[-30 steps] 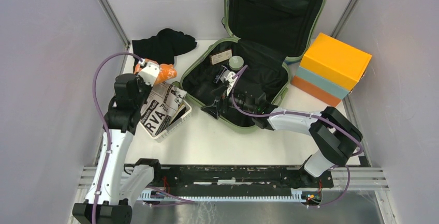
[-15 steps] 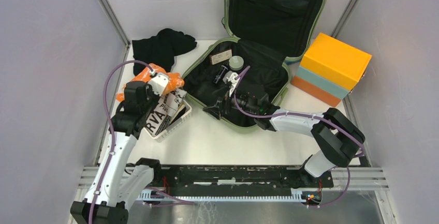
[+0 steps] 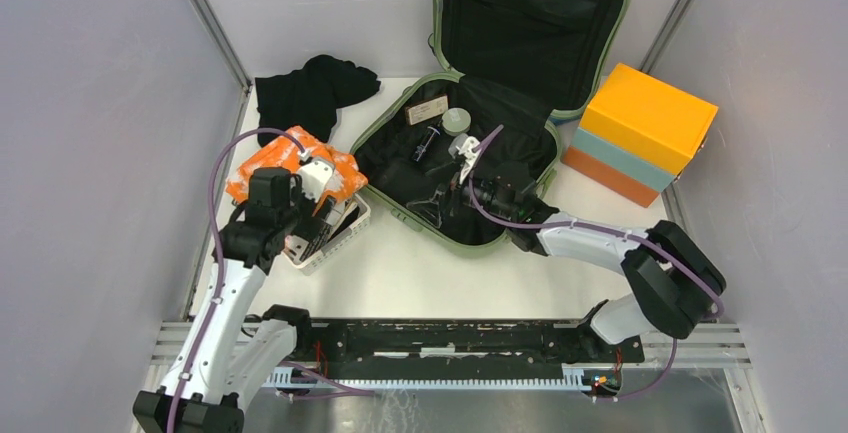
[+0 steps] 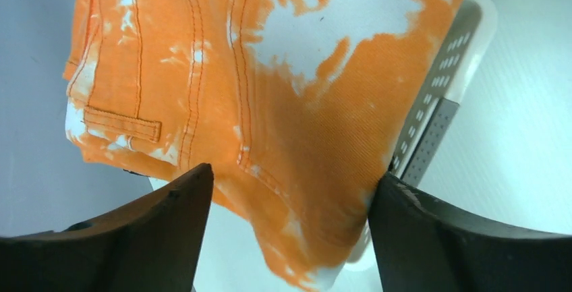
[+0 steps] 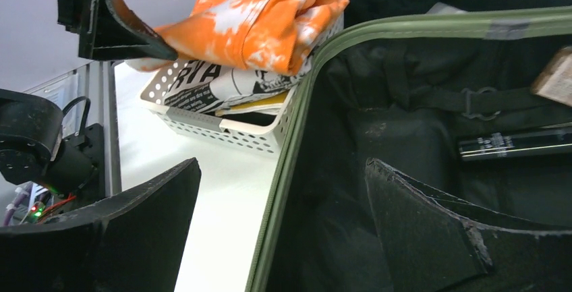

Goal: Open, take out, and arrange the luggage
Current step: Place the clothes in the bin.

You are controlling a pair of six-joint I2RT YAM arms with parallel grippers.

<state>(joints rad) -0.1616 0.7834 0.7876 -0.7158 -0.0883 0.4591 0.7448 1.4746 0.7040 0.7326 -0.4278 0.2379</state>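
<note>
luggage lies open at 12 o'clock on the table, its green base flat and its black-lined lid standing up at the back. nearest us, at 9 o'clock, the left gripper hovers with jaws apart over an orange-and-white garment draped on the white basket, which holds printed paper. at its 3 o'clock, the right gripper hangs spread wide across the base's near-left rim. deeper in the base we see a black tube, a tan card and a round pot. a black cloth lies at 11 o'clock, an orange and light-blue box at 2 o'clock.
</note>
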